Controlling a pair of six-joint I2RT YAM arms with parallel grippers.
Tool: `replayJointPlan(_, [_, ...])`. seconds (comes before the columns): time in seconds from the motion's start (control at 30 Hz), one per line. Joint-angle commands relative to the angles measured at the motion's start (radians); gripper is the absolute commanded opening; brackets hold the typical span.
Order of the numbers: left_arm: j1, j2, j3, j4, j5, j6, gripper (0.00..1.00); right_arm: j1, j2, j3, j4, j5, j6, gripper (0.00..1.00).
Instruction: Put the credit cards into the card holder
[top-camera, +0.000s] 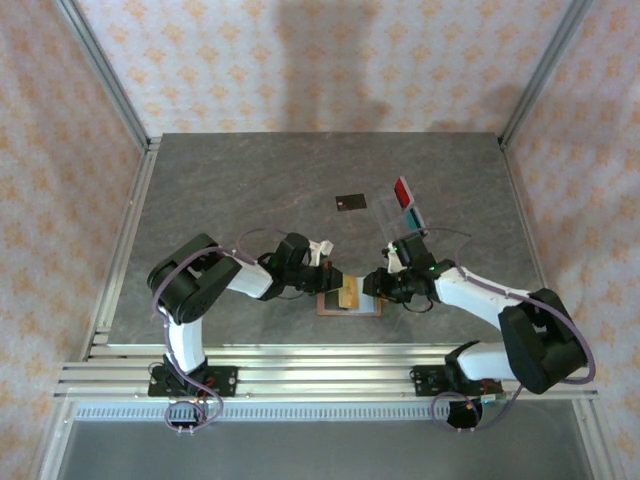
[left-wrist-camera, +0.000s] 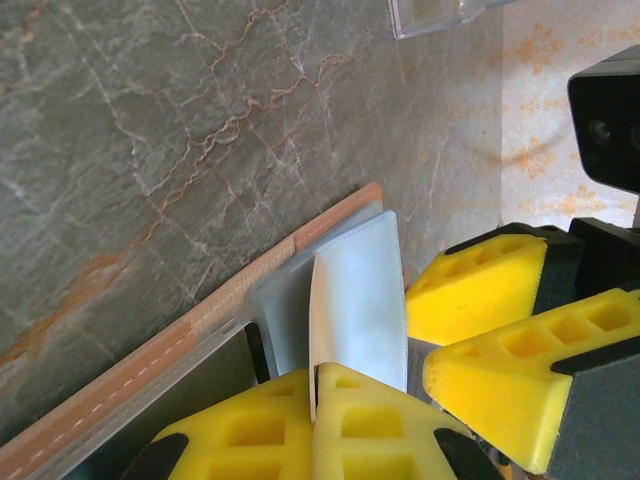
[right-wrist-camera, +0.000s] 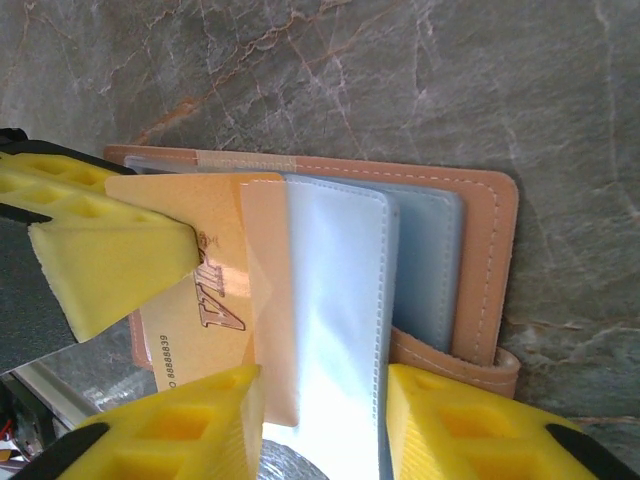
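The tan leather card holder (top-camera: 365, 311) lies open near the table's front edge between both grippers. My left gripper (left-wrist-camera: 318, 385) is shut on a gold card. My right gripper (right-wrist-camera: 325, 380) is open, its fingers standing either side of a clear sleeve (right-wrist-camera: 335, 300) that has the gold card (right-wrist-camera: 190, 300) partly slid into it. A black credit card (top-camera: 351, 202) lies flat farther back. A red card (top-camera: 402, 189) and a teal card (top-camera: 411, 212) rest on a clear stand.
The clear stand (top-camera: 393, 212) sits behind the right gripper, and its corner (left-wrist-camera: 430, 15) shows at the top of the left wrist view. A metal frame rail (top-camera: 300, 370) runs along the near edge, and patterned walls enclose the table.
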Motion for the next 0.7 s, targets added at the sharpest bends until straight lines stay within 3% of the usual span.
replayJointPlan(0.0, [-0.013, 0.019, -0.015, 0.030, -0.013, -0.012, 0.02, -0.007, -0.035, 0.006, -0.052, 0.055, -0.026, 0.40])
replayJointPlan(0.17, [-0.020, 0.020, -0.026, 0.042, -0.013, -0.017, 0.08, -0.007, -0.082, 0.041, -0.135, 0.121, -0.067, 0.51])
replayJointPlan(0.27, [-0.020, 0.016, -0.019, 0.035, -0.010, -0.022, 0.09, -0.007, -0.092, 0.053, -0.145, 0.135, -0.076, 0.53])
replayJointPlan(0.47, [-0.020, -0.034, 0.010, -0.103, -0.033, 0.033, 0.41, -0.007, -0.077, 0.095, -0.145, 0.149, -0.092, 0.55])
replayJointPlan(0.67, [-0.020, -0.078, 0.076, -0.323, -0.103, 0.119, 0.58, -0.007, -0.096, 0.115, -0.115, 0.157, -0.044, 0.54])
